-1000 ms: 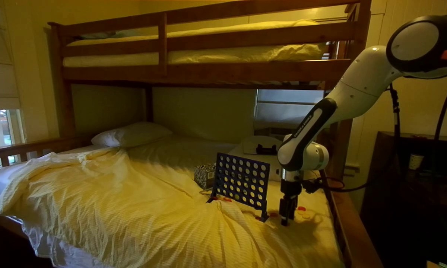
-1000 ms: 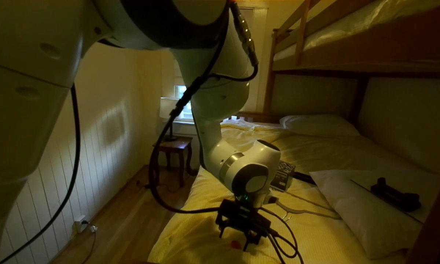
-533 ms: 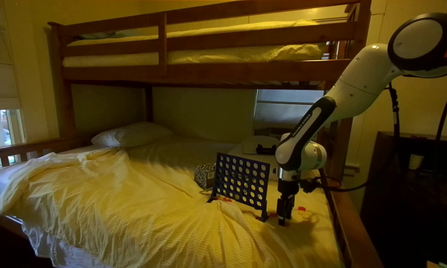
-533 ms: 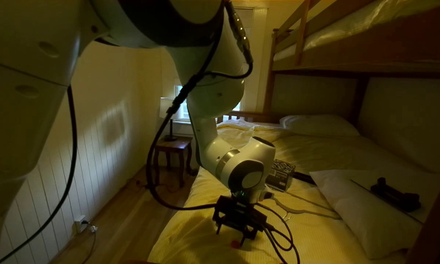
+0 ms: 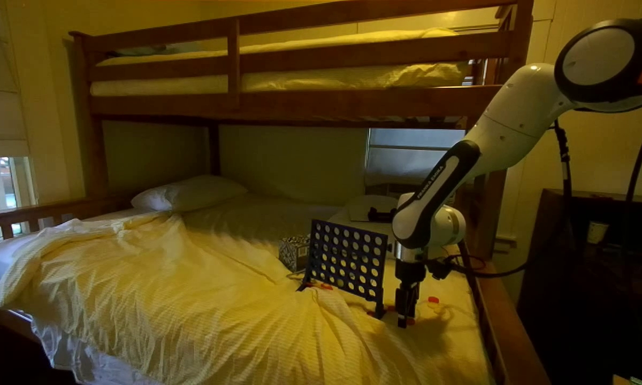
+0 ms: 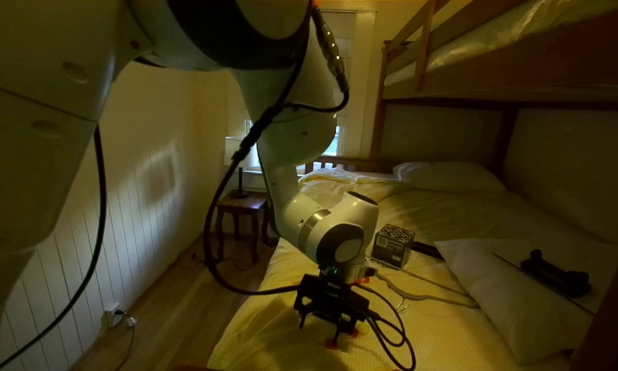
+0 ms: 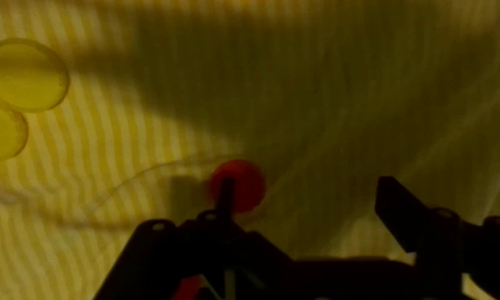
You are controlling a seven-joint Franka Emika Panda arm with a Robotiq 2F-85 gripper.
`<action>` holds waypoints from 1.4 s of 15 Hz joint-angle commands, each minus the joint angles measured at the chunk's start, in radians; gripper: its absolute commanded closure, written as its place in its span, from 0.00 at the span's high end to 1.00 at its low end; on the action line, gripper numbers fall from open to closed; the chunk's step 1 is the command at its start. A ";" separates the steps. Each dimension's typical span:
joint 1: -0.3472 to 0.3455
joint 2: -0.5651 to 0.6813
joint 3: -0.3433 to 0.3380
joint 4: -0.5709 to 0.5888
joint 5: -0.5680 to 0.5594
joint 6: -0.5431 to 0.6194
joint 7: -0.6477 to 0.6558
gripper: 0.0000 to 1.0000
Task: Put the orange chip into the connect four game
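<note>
The orange chip (image 7: 250, 189) lies flat on the yellow bedding; it also shows at the fingertips in both exterior views (image 5: 411, 321) (image 6: 328, 344). My gripper (image 7: 304, 183) is open and empty, low over the bed. In the wrist view its left finger overlaps the chip, so the chip is not between the fingers; I cannot tell if they touch. The gripper also shows in both exterior views (image 5: 405, 321) (image 6: 318, 334). The connect four game (image 5: 349, 259), a dark blue upright grid, stands left of the gripper in an exterior view. It is hidden behind the arm in the view from behind.
More red chips (image 5: 433, 300) (image 6: 354, 333) and two yellow chips (image 7: 26, 77) lie on the bedding. A patterned box (image 6: 392, 246) stands behind the rack. A hanger (image 6: 417, 296) and a pillow with a black object (image 6: 553, 275) lie beside the arm. A wooden bed rail (image 5: 508, 331) borders the bed.
My gripper has shifted a little to the left in both exterior views, staying low and open. The orange chip has stayed in place, and the finger now overlaps it. The rack has not moved.
</note>
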 commanded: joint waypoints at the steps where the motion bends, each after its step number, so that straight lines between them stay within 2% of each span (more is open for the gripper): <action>1: 0.030 0.025 -0.025 0.027 -0.051 -0.008 0.032 0.87; 7: 0.052 0.064 -0.052 0.056 -0.126 -0.002 0.059 0.87; 14: 0.047 0.086 -0.043 0.081 -0.134 -0.001 0.051 0.85; 19: 0.046 0.091 -0.043 0.085 -0.134 0.003 0.050 0.78; 21: 0.044 0.088 -0.044 0.083 -0.134 0.006 0.049 0.71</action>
